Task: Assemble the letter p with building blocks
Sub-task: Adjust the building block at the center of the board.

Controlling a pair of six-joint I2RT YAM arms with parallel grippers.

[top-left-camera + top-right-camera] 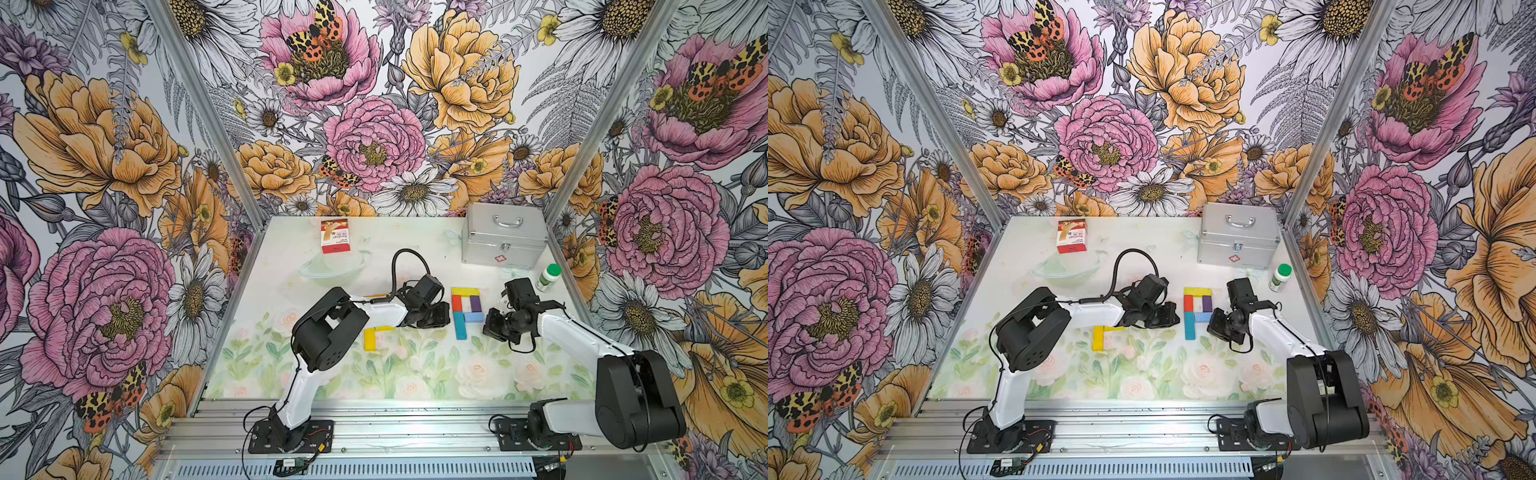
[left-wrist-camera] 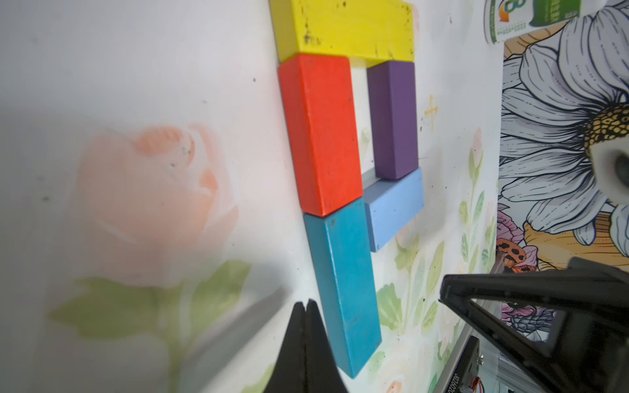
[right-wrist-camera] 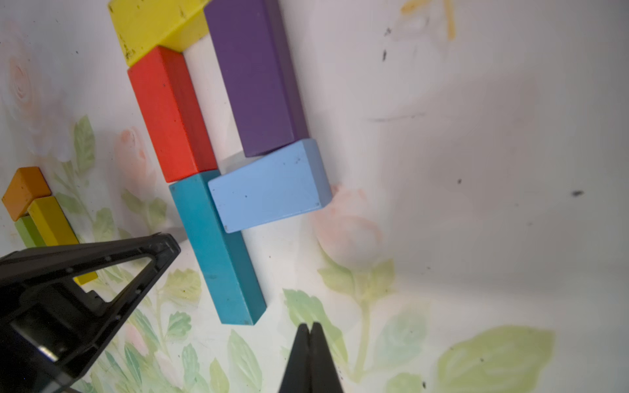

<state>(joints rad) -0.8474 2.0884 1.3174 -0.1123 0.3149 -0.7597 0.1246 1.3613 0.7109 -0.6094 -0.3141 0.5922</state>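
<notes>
Left gripper [image 2: 306,306]: my jaws are sitting closed, empty.
Right gripper [image 3: 309,327]: my jaws are sitting closed, empty.
Building blocks [image 1: 457,303]: five are lying as a P between both grippers, nearer the surface [image 1: 415,376] right edge.

Building blocks [image 1: 1188,304] in a P on floral tabletop [image 1: 1142,374]

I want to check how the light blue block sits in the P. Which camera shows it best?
The right wrist view: the light blue block sits mid-frame, close, whole and unblocked. The left wrist view shows the block smaller and foreshortened. In both top views it is only a tiny patch.
</notes>
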